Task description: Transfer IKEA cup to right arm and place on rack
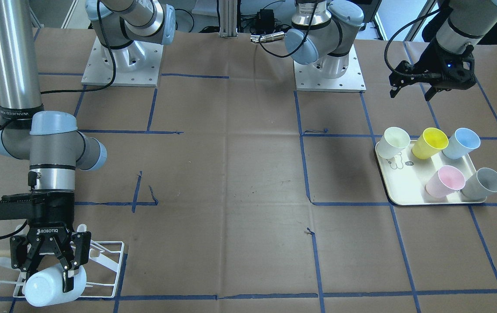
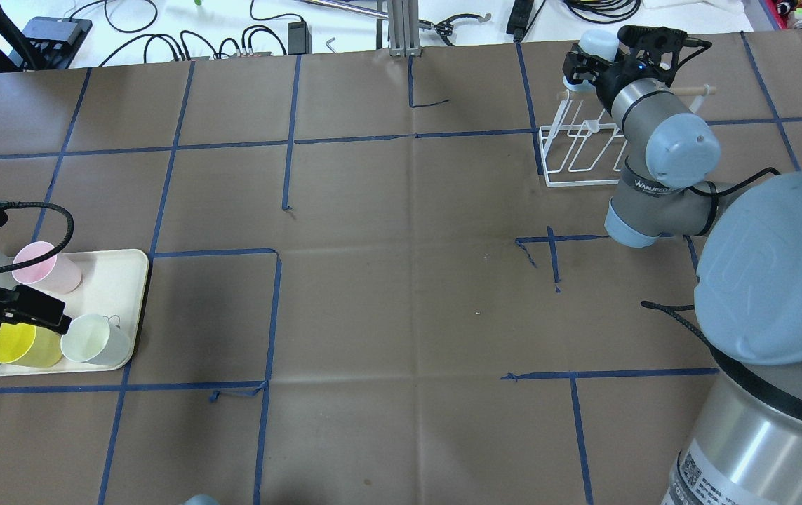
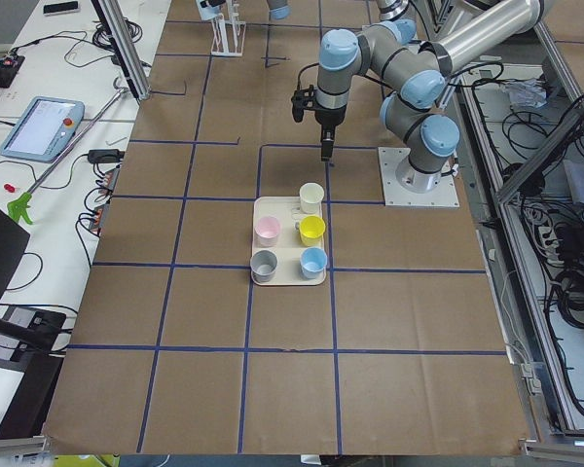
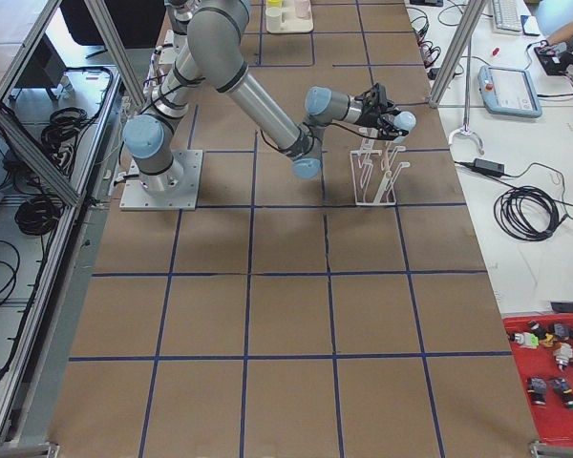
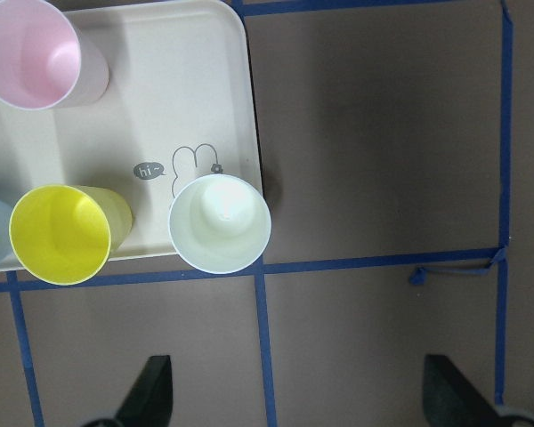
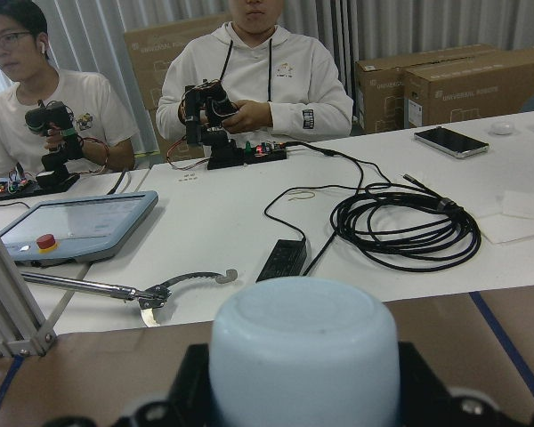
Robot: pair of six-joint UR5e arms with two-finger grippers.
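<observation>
- cup, pale blue, is being let go by the right gripper; it lies tipped on its side just over the rack; cannot tell if it touches a prong
- probably light, stiff plastic; the smooth tapered wall is likely slippery; best held across the wall
- left gripper is spread wide and empty above the tray
</observation>
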